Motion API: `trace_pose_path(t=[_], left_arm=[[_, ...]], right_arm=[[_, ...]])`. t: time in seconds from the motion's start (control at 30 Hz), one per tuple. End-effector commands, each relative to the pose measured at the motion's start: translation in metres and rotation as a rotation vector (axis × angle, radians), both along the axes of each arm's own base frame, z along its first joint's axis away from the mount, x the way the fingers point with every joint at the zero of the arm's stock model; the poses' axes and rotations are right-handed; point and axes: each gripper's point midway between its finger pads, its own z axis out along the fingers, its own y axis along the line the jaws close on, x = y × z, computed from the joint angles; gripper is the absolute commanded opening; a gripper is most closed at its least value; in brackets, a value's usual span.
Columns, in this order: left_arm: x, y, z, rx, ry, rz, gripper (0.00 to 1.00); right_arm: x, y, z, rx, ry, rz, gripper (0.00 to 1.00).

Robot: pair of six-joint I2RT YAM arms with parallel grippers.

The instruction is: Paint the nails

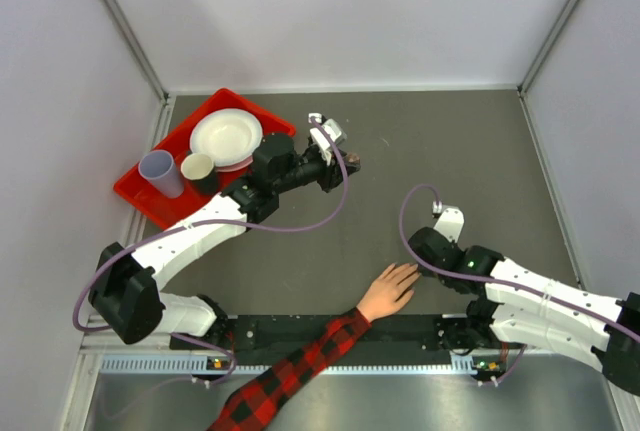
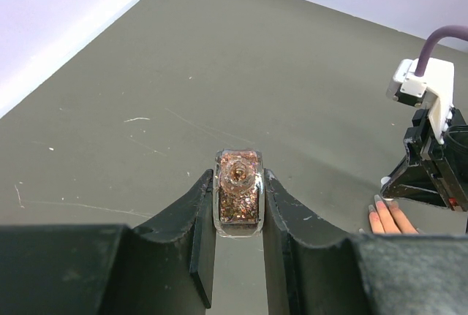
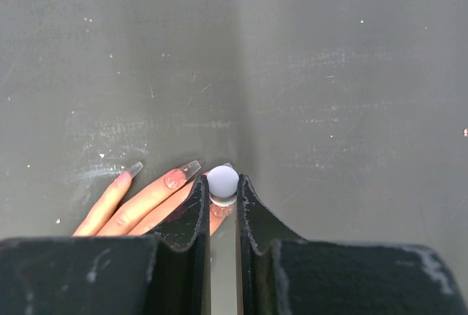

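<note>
One red tray [image 1: 135,194] in the far left corner holds one plate stack [image 1: 226,136] and two cups [image 1: 161,169]. One hand [image 1: 388,291] lies at the near edge. Only the wrist views show its long nails [image 3: 190,167]. The left gripper [image 2: 238,177] clamps one glitter bottle [image 2: 238,205]. The right gripper [image 3: 222,188] pinches one white cap [image 3: 223,178] over the fingers.

Pale walls [image 1: 350,11] close in a dark grey, scuffed tabletop [image 1: 450,141] on three sides, evenly lit. A metal ledge [image 1: 450,406] spans the frame's bottom.
</note>
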Motion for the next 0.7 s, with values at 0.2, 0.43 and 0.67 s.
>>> trace_pose_path(t=[0.2,0.43,0.67], left_arm=[[0.0020,-0.0031,0.0249,-0.062,-0.053,-0.011,0.00],[0.0017,-0.0033,0.0249,-0.062,-0.051,-0.012,0.00],[0.0026,-0.0019,0.0244,-0.061,-0.051,-0.008,0.00]], right_arm=[[0.0119,-0.0019,0.0089,0.007,-0.042,-0.037,0.00],[0.0128,-0.0064,0.0085,-0.006,-0.046,-0.055,0.00],[0.0131,-0.0083,0.0072,-0.012,-0.043,-0.067,0.00]])
